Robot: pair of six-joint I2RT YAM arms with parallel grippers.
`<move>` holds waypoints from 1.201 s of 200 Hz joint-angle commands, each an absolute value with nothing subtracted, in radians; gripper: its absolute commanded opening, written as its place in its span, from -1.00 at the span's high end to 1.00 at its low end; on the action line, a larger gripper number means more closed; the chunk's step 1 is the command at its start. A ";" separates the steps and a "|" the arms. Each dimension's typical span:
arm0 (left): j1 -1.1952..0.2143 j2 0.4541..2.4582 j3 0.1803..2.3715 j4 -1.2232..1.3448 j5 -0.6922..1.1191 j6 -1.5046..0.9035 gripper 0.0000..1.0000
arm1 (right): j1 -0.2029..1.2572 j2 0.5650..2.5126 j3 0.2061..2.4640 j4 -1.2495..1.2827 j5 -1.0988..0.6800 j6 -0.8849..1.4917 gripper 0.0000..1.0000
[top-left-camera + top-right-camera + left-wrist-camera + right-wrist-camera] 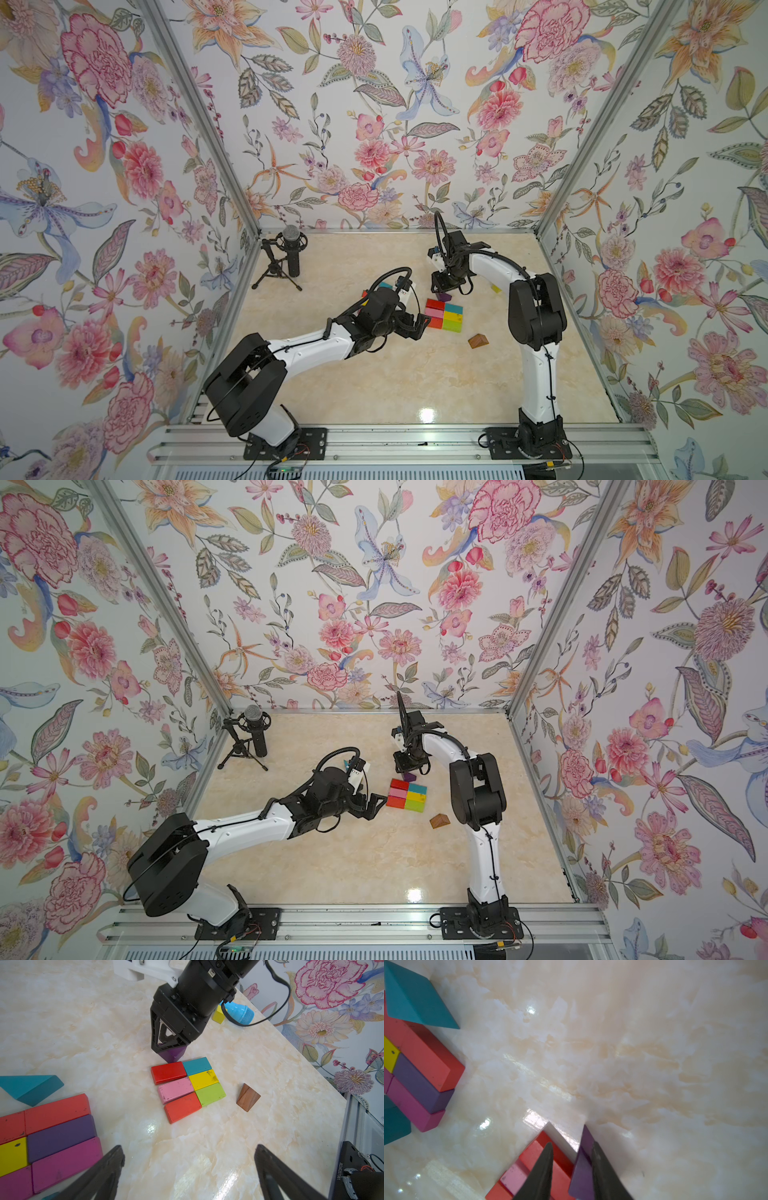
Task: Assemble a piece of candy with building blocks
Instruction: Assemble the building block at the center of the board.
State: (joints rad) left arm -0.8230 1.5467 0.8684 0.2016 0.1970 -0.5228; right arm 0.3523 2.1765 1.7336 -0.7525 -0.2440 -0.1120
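Six flat building blocks lie packed in a two-by-three patch [444, 316] [406, 796]: red [168, 1072], pink [175, 1089] and orange in one column, teal, yellow and green in the other. My right gripper [441, 291] [169, 1048] [572, 1143] points down at the patch's far side, shut on a purple wedge [444, 296] [409, 776] [173, 1056] [582, 1167]. The wedge's lowest corner is right by the red brick's far edge. My left gripper [419, 328] [376, 807] [189, 1147] is open and empty, just left of the patch.
A brown wedge [478, 340] [248, 1097] lies alone to the right of the patch. More bricks [60, 1138] [419, 1072] and a teal wedge [31, 1087] sit under my left arm. A yellow block [218, 1015] and a light-blue tube [239, 1012] lie far right. A microphone on a tripod [291, 253] stands back left.
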 commanded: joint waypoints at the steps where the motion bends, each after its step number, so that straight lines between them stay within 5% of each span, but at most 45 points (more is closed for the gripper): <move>1: -0.816 1.521 0.856 0.211 0.173 -0.526 -0.98 | 0.351 2.166 1.756 -0.789 -0.255 -0.121 0.33; 240: -0.785 1.494 0.820 0.239 0.180 -0.554 -0.98 | 0.416 2.244 1.847 -0.867 -0.049 -0.209 0.29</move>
